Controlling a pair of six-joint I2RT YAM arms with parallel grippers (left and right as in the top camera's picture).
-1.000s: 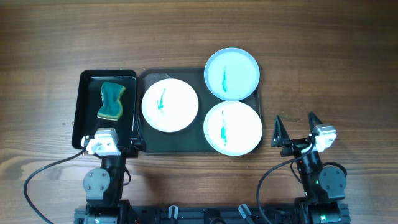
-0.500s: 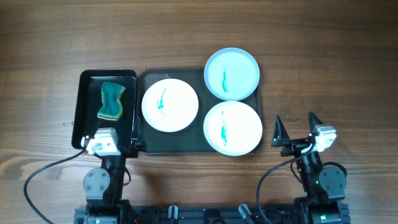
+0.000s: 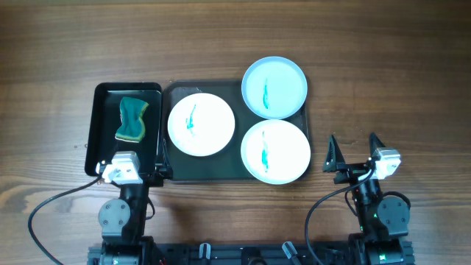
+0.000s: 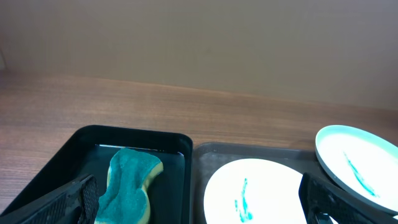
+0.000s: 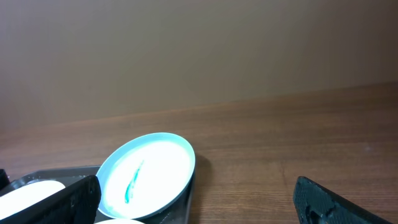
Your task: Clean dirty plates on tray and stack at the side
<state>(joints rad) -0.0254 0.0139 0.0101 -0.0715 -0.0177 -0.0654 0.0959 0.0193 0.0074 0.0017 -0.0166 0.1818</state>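
Overhead first: the dark tray (image 3: 210,168) sits mid-tabletop (image 3: 383,59) with all three plates on it. The left white plate (image 3: 201,124) lies flat, the near white plate (image 3: 275,151) sits at the right end, and the pale blue plate (image 3: 274,87) overhangs the far right corner, its edge meeting the near white plate's. Each has a teal streak at centre. The right end effector (image 3: 353,143) is spread wide and holds nothing, over bare wood just beside the tray's right rim and nearest that near white plate. The left end effector (image 3: 131,165) is at the near edge of the small black tray (image 3: 94,132), where a teal sponge (image 3: 132,119) lies; its dark fingers blend into the tray, so from here I cannot tell how they stand. Over to the left wrist: this settles it, with fingers (image 4: 68,199) at the two bottom corners, far apart and gripping nothing. The sponge is just ahead on the left and the left white plate ahead on the right, cut off at the bottom edge. The pale blue plate is clipped at the right, and the near white plate is out of frame. Now the right wrist: fingers (image 5: 336,202) are spread to both bottom corners and empty. The pale blue plate is ahead to the left, looking tilted on the tray's rim. Only slivers of the white plates show at the lower left, one partly behind the left finger.
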